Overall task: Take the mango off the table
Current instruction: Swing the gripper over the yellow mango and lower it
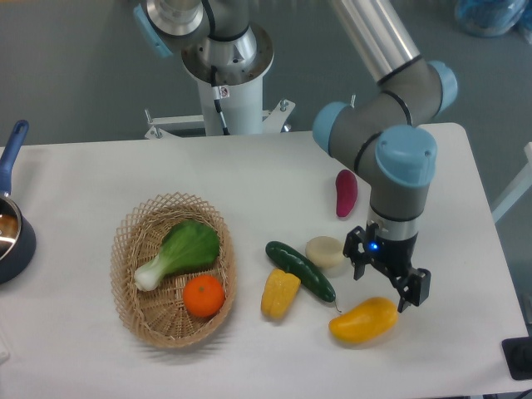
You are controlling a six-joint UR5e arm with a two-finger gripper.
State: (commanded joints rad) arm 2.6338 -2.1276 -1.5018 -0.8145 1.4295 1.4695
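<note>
The mango (363,321) is a glossy yellow-orange oblong fruit lying on the white table (274,174) near the front right. My gripper (387,283) hangs above and behind the mango's right end, with its two black fingers spread apart and nothing between them. I cannot tell how high the fingertips stand over the fruit or if they touch it.
A dark green cucumber (300,270), a ribbed yellow corn-like piece (279,293) and a pale round piece (325,251) lie left of the mango. A purple-red vegetable (346,193) lies behind. A wicker basket (133,274) holds a bok choy and an orange. A blue pot (10,237) sits at the left edge.
</note>
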